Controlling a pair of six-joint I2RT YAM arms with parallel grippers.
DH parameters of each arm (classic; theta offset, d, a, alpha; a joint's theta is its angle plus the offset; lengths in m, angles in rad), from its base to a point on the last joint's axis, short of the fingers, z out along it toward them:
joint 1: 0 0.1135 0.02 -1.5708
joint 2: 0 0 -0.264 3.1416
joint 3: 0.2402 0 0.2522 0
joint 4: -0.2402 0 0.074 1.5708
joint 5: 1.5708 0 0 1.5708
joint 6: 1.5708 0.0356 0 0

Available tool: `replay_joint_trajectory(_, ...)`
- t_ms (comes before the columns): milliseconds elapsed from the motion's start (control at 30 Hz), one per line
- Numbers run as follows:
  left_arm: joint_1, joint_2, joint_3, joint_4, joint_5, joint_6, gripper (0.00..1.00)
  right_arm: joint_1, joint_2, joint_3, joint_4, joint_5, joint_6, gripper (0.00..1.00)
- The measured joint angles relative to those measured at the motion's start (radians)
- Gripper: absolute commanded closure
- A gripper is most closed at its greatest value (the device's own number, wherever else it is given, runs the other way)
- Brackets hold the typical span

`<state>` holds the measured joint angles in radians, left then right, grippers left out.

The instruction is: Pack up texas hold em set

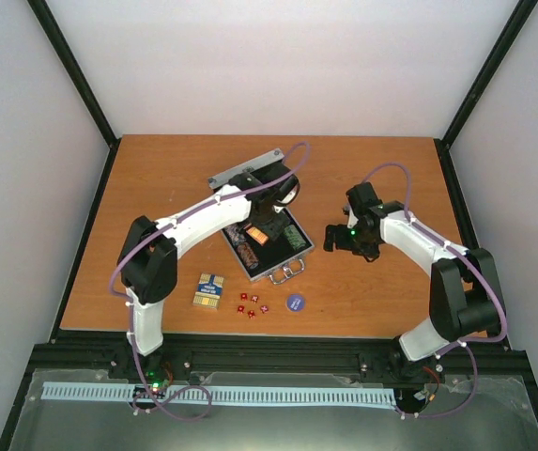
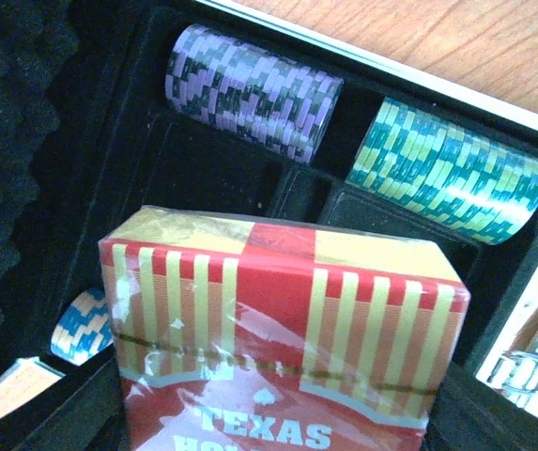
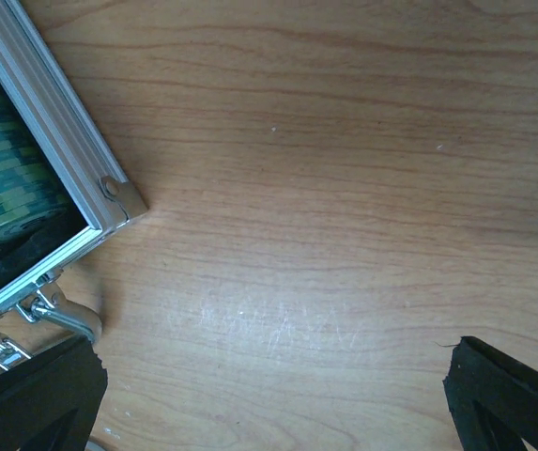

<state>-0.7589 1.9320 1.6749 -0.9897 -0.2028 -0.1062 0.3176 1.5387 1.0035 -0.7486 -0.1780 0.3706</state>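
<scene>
Wood table (image 1: 372,178) carries the silver aluminium case (image 3: 53,141), which lies open near the middle with its lid (image 1: 245,169) tipped back toward the far side and its handle (image 3: 62,319) facing the near edge. Left end effector (image 1: 259,233) hangs over the black-lined tray, clamped on the red-orange card box (image 2: 278,329). Right end effector (image 1: 332,237) sits just beside the case's right corner, fingers (image 3: 508,395) wide apart over bare wood, gripping nothing. Inside the tray, a purple chip stack (image 2: 250,89) and a green chip stack (image 2: 447,183) lie on their sides, with a blue-and-cream chip stack (image 2: 81,324) nearer the foam lining (image 2: 6,141). Near the front edge rest a blue-and-yellow card box (image 1: 209,289), the blue-purple disc (image 1: 295,302) and tiny red dice (image 1: 252,305).
</scene>
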Motion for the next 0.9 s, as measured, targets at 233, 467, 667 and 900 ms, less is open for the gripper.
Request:
replay_joint_trajectory(233,0.004,0.010,-0.029,0.040,-0.056,0.115,0.71,-0.030,0.001,0.000,0.007,-0.009,-0.001,0.00)
replay_joint_trajectory(467,0.040,0.010,-0.078,0.130,-0.112,0.248,0.72,-0.044,0.023,0.000,0.012,-0.021,-0.011,0.00)
replay_joint_trajectory(667,0.078,0.014,-0.147,0.213,-0.117,0.369,0.77,-0.053,0.035,0.000,0.014,-0.026,-0.013,0.00)
replay_joint_trajectory(900,0.101,0.034,-0.150,0.293,-0.104,0.463,0.80,-0.055,0.043,0.000,0.027,-0.040,-0.012,0.00)
